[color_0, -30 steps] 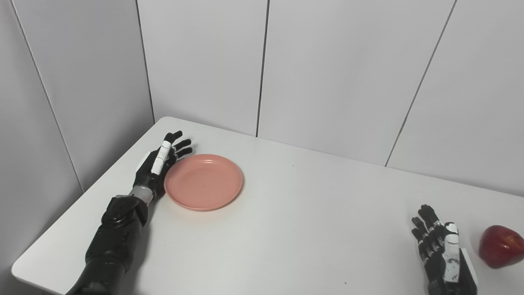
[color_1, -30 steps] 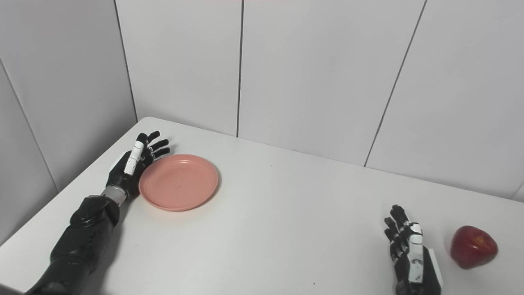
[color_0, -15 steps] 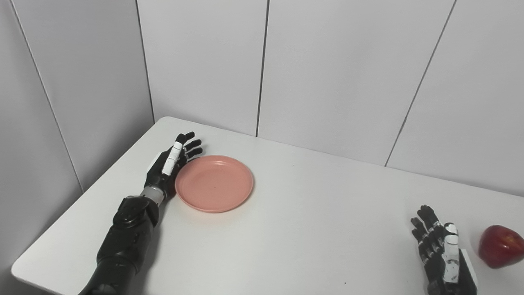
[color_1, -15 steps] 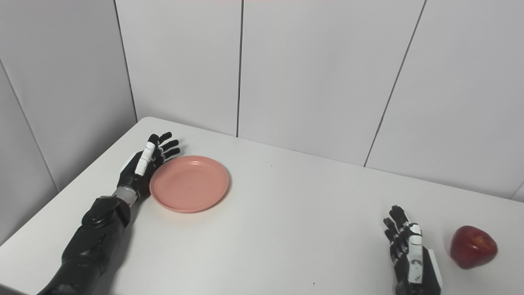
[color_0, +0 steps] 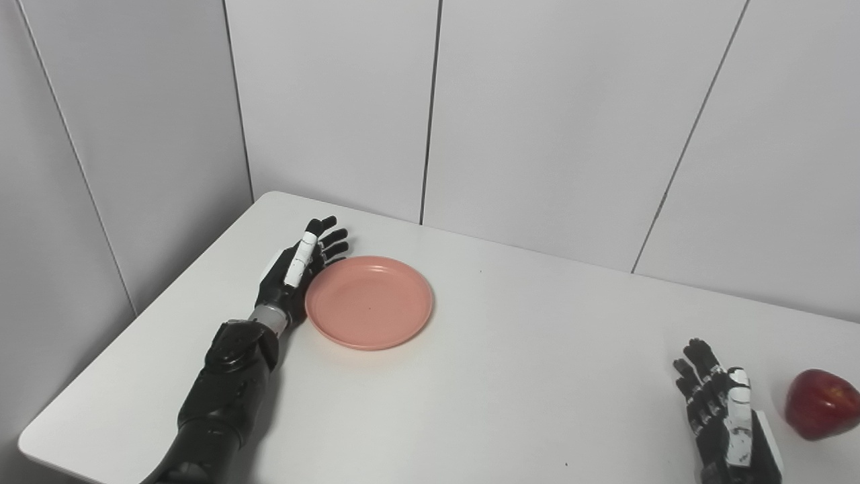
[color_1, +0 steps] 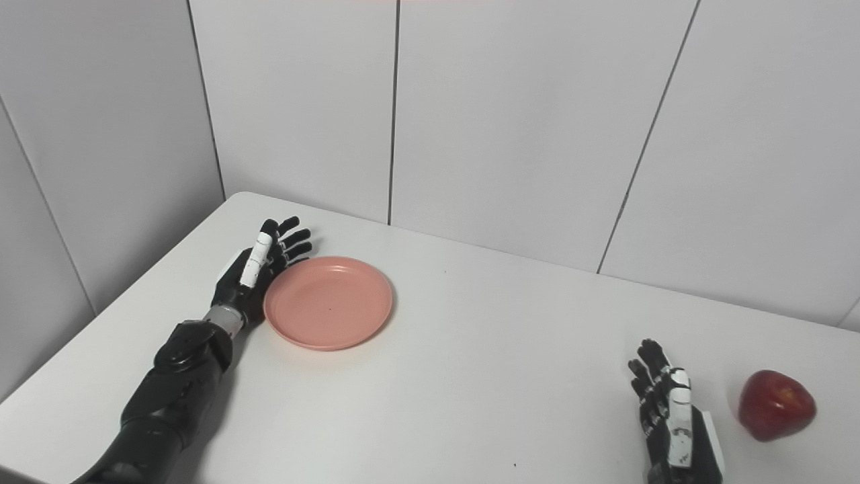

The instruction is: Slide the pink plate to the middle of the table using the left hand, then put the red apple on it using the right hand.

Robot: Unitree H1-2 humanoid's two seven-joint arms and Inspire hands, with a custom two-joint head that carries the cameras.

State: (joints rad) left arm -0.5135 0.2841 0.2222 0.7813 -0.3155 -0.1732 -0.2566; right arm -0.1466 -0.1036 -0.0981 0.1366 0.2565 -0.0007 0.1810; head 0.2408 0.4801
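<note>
The pink plate point(color_0: 369, 301) lies flat on the white table point(color_0: 510, 376), left of its middle. My left hand point(color_0: 295, 274) is open, fingers straight, its palm side pressed against the plate's left rim. Nothing lies on the plate. A red apple point(color_0: 821, 403) sits near the table's right edge. My right hand point(color_0: 722, 413) rests open at the bottom right, a short gap left of the apple and not touching it.
Grey wall panels point(color_0: 537, 121) close off the back and left of the table. The table's left corner edge point(color_0: 40, 437) runs well clear of my left forearm point(color_0: 222, 390).
My left hand has pushed the pink plate steadily to the right, toward the table's middle. The right hand and the apple have stayed in place.
</note>
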